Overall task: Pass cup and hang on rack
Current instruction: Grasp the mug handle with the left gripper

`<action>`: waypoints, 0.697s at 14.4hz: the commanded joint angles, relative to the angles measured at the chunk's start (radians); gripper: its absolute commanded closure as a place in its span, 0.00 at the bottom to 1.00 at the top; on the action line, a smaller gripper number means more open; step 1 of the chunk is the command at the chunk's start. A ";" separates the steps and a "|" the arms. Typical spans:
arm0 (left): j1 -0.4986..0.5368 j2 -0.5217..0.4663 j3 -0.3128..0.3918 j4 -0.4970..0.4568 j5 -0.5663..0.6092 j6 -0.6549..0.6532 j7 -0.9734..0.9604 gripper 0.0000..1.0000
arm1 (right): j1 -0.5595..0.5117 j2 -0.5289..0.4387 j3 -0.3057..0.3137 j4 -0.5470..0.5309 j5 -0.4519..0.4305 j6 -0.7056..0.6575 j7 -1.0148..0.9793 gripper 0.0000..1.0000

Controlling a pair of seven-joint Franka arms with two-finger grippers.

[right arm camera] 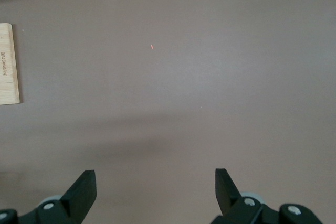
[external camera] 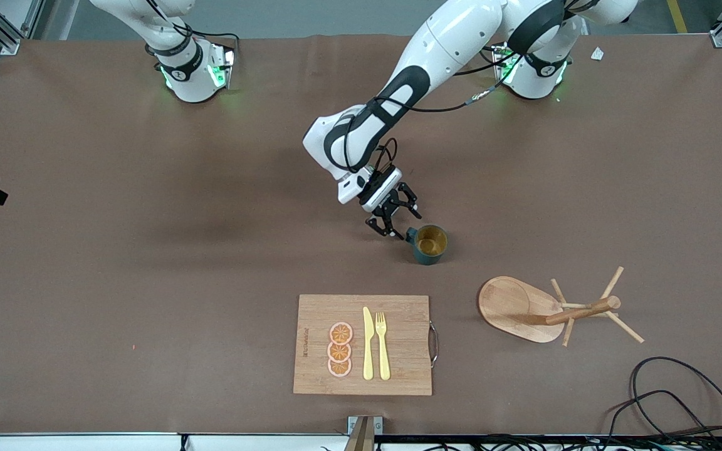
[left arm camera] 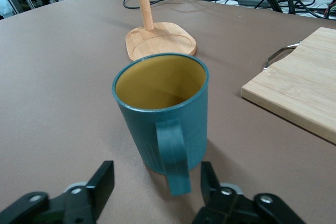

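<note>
The dark teal cup (external camera: 429, 243) with a yellow inside stands upright on the table's middle, its handle toward my left gripper (external camera: 403, 224). In the left wrist view the cup (left arm camera: 160, 111) is just ahead of the left gripper (left arm camera: 157, 171), which is open and low over the table. One finger is on each side of the handle and neither touches it. The wooden rack (external camera: 521, 307) stands nearer the front camera, toward the left arm's end; it also shows in the left wrist view (left arm camera: 160, 40). My right gripper (right arm camera: 156, 187) is open and empty over bare table.
A wooden cutting board (external camera: 398, 344) with orange slices (external camera: 340, 349), a yellow knife (external camera: 368, 344) and a fork (external camera: 383, 344) lies near the front edge; it also shows in the left wrist view (left arm camera: 299, 87). Black cables (external camera: 668, 394) lie at the front corner by the rack.
</note>
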 commanded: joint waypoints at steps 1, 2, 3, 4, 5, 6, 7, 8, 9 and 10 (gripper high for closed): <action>-0.014 0.024 0.027 0.045 0.019 -0.020 -0.009 0.30 | -0.003 -0.038 0.009 -0.011 -0.013 0.019 -0.002 0.00; -0.014 0.026 0.027 0.047 0.019 -0.015 -0.008 0.31 | 0.003 -0.039 0.011 -0.011 -0.013 0.017 0.006 0.00; -0.014 0.027 0.029 0.055 0.019 -0.011 -0.006 0.31 | 0.011 -0.039 0.011 -0.011 -0.015 0.016 0.007 0.00; -0.014 0.037 0.029 0.067 0.019 -0.010 -0.006 0.31 | 0.012 -0.039 0.011 -0.011 -0.018 0.011 0.004 0.00; -0.012 0.044 0.029 0.074 0.019 -0.010 -0.006 0.37 | 0.014 -0.039 0.011 -0.008 -0.030 0.011 0.004 0.00; -0.012 0.046 0.030 0.073 0.019 -0.010 -0.008 0.44 | 0.017 -0.039 0.011 0.003 -0.051 0.011 0.003 0.00; -0.012 0.054 0.030 0.073 0.019 -0.010 -0.006 0.52 | 0.022 -0.039 0.011 0.005 -0.059 0.010 -0.002 0.00; -0.012 0.057 0.030 0.073 0.019 -0.010 -0.005 0.62 | 0.020 -0.039 0.011 -0.001 -0.059 0.007 -0.002 0.00; -0.012 0.057 0.030 0.075 0.019 -0.010 0.001 0.73 | 0.017 -0.039 0.011 -0.003 -0.059 0.014 -0.005 0.00; -0.007 0.051 0.029 0.075 0.019 -0.010 0.010 0.86 | 0.017 -0.039 0.011 -0.003 -0.056 0.013 -0.003 0.00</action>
